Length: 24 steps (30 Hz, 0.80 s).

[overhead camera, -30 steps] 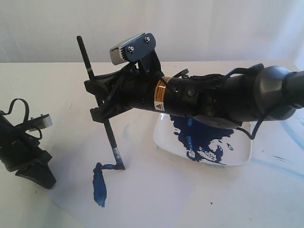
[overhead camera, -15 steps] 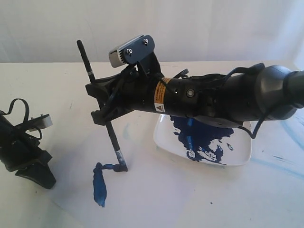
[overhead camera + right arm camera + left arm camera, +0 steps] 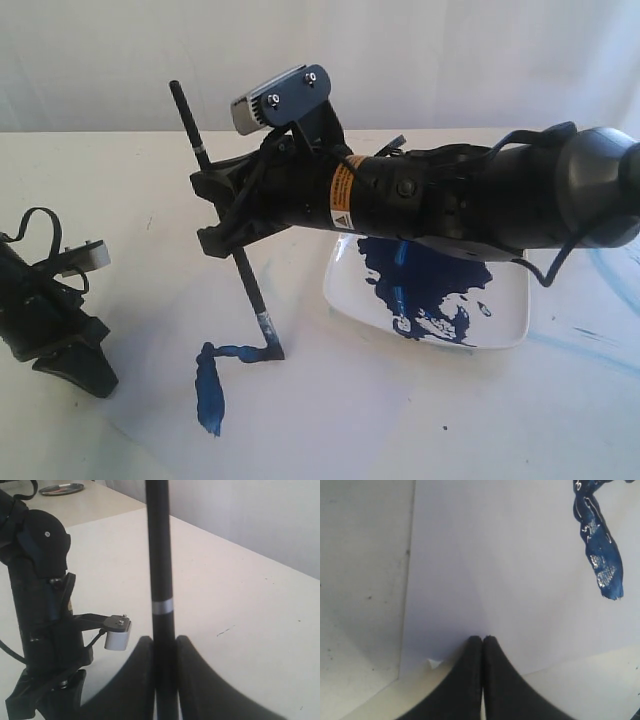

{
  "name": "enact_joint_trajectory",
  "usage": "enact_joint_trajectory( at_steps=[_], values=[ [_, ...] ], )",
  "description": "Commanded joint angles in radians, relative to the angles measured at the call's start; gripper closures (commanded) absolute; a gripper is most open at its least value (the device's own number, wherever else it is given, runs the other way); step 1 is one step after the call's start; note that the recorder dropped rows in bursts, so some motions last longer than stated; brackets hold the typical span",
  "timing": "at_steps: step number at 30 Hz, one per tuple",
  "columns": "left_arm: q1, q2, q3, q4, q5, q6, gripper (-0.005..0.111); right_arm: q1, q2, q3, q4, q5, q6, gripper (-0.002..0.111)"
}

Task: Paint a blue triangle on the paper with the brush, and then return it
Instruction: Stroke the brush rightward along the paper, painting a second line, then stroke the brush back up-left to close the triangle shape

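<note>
My right gripper (image 3: 225, 215) is shut on the black handle of the brush (image 3: 252, 285), which leans with its top to the left. Its blue bristles touch the paper (image 3: 350, 410). Blue paint there forms a thick stroke (image 3: 209, 392) and a thin line (image 3: 240, 351) running from its top to the bristles; no closed triangle shows. The right wrist view has the handle (image 3: 161, 555) clamped between the gripper (image 3: 164, 641) jaws. My left gripper (image 3: 70, 365) rests low at the left, shut and empty (image 3: 482, 639), its tips at the paper's (image 3: 495, 570) corner, near the thick stroke (image 3: 600, 555).
A white square plate (image 3: 505, 325) holding a dark-blue paint blotch lies under the right arm, to the right of the brush tip. Pale-blue smears (image 3: 590, 340) mark the table at the far right. A small metal dish (image 3: 60, 488) sits far off beyond the left arm (image 3: 40, 605).
The right gripper has shifted to the right with the brush. The bristles dragged right along the paper and the thin blue line grew longer. The left arm has not moved.
</note>
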Motion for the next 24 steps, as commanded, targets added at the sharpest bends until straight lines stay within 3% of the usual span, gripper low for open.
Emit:
enact_joint_trajectory(
  at_steps=[1, 16, 24],
  values=[
    [0.004, 0.002, -0.001, -0.001, 0.008, -0.002, 0.107, -0.011, -0.009, 0.0, -0.018, 0.015, 0.019, 0.108],
    [0.004, 0.002, -0.001, -0.001, 0.011, -0.002, 0.107, -0.011, -0.044, 0.0, -0.058, 0.076, 0.053, 0.108],
    [0.004, 0.002, -0.001, -0.001, 0.009, -0.002, 0.107, -0.011, -0.101, 0.0, -0.21, -0.146, 0.119, 0.108]
  ],
)
